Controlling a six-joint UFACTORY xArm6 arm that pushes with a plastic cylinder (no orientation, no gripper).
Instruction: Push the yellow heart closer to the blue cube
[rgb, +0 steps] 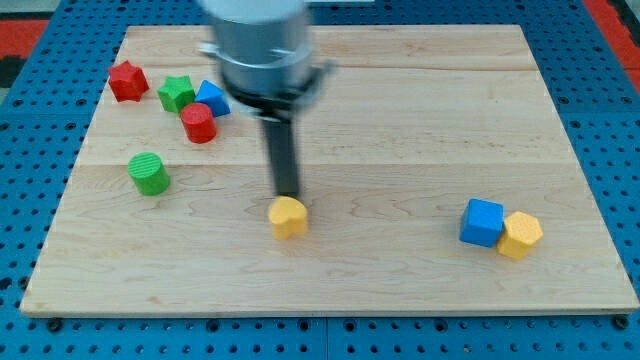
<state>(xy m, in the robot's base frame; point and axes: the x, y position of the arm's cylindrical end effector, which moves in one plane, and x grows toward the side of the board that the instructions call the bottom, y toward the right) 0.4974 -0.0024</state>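
Note:
The yellow heart (288, 216) lies on the wooden board (400, 110), a little left of centre near the view's bottom. The blue cube (482, 222) sits far to its right, touching a yellow hexagonal block (520, 235) on the cube's right. My tip (287, 195) ends just above the heart's top edge, at or very near contact with it. The rod rises from there to the blurred arm body at the view's top.
At the upper left stand a red star-like block (128, 81), a green star-like block (176, 94), a blue triangular block (212, 98) and a red cylinder (199, 124). A green cylinder (149, 173) stands lower left. Blue pegboard surrounds the board.

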